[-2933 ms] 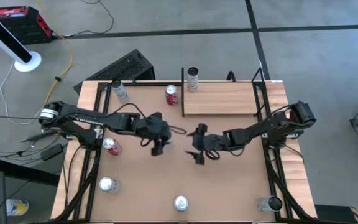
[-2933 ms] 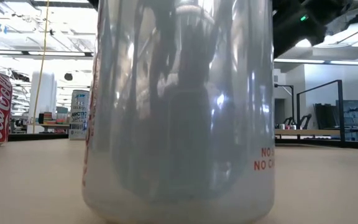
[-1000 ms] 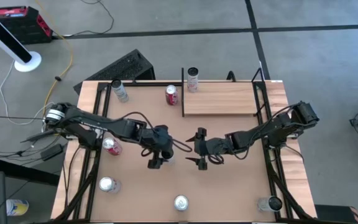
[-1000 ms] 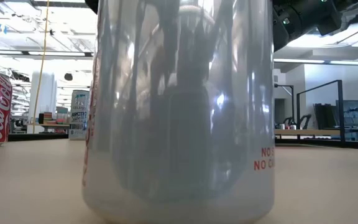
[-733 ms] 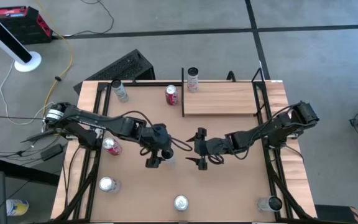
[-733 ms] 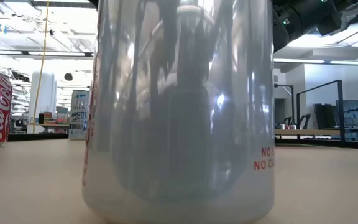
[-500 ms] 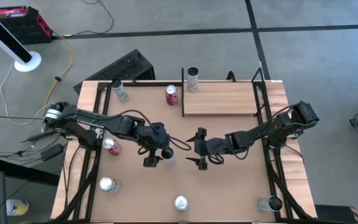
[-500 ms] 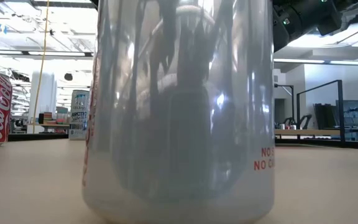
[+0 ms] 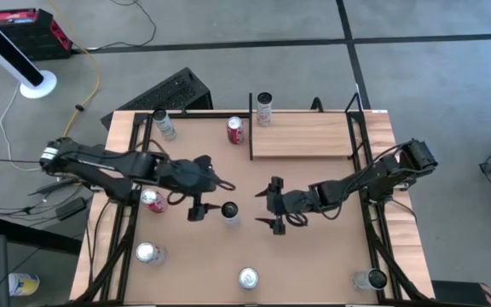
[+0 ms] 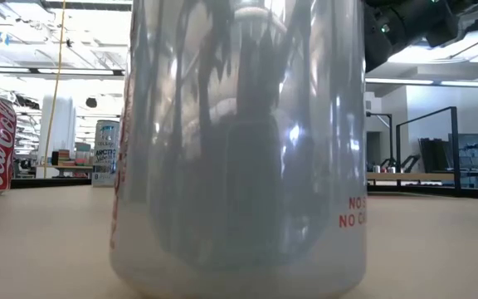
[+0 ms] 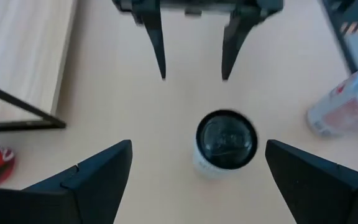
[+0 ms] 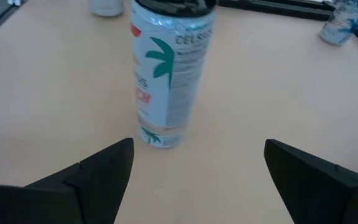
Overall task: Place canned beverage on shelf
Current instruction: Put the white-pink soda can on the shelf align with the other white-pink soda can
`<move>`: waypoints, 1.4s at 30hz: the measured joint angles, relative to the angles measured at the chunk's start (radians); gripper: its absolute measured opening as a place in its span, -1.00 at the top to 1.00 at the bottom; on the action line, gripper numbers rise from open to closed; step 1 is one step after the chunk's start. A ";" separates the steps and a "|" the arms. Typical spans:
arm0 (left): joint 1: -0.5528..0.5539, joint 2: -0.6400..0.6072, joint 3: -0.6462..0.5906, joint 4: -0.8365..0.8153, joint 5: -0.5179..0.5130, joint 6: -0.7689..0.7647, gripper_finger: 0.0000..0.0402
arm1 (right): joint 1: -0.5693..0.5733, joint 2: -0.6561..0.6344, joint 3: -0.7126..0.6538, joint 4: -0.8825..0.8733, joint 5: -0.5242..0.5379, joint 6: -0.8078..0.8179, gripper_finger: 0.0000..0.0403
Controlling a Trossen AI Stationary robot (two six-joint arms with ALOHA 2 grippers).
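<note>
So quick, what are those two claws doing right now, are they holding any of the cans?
Left gripper: open, holding nothing, just beside the white can.
Right gripper: open, holding nothing, on that can's other side.

Two slim matte-black jointed arms carry looped black cables; the left claw and right claw have tapering black fingers.

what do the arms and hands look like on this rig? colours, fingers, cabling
Both arms are black and slim, jointed, with loose black cables looping alongside. The left arm has a white band near its base end. Each ends in a two-finger hand: left hand, right hand. Fingers are dark, flat, tapering to narrow points.
</note>
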State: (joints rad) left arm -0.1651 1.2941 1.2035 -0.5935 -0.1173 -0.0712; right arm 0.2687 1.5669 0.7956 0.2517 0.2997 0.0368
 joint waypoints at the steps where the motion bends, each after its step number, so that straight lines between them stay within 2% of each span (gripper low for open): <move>1: -0.001 -0.021 -0.026 0.031 0.000 -0.003 -0.77 | 0.000 0.000 0.000 0.004 -0.004 0.000 -0.90; 9: -0.009 -0.185 -0.253 0.281 0.004 -0.005 -0.77 | 0.000 0.000 0.000 0.085 -0.018 -0.001 -0.90; 18: -0.009 -0.336 -0.525 0.570 -0.056 0.007 -0.77 | -0.001 0.081 0.007 0.365 -0.154 -0.012 -0.90; 22: -0.008 -0.366 -0.617 0.681 -0.051 -0.012 -0.77 | -0.020 0.128 0.068 0.351 -0.203 -0.057 -0.90; 26: -0.008 -0.365 -0.655 0.700 -0.021 -0.072 -0.77 | -0.050 0.135 0.149 0.217 -0.260 -0.095 -0.90; 31: -0.011 -0.346 -0.687 0.690 0.034 -0.141 -0.77 | -0.079 0.133 0.205 0.066 -0.277 -0.103 -0.90; 35: -0.018 -0.318 -0.686 0.689 0.065 -0.160 -0.77 | -0.082 0.131 0.207 0.016 -0.274 -0.113 -0.90; 42: -0.023 -0.240 -0.686 0.702 0.047 -0.162 -0.77 | -0.062 0.130 0.206 0.032 -0.274 -0.120 -0.90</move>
State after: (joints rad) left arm -0.1879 1.0542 0.5179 0.1082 -0.0702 -0.2329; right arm 0.2065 1.6972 1.0012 0.2833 0.0254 -0.0829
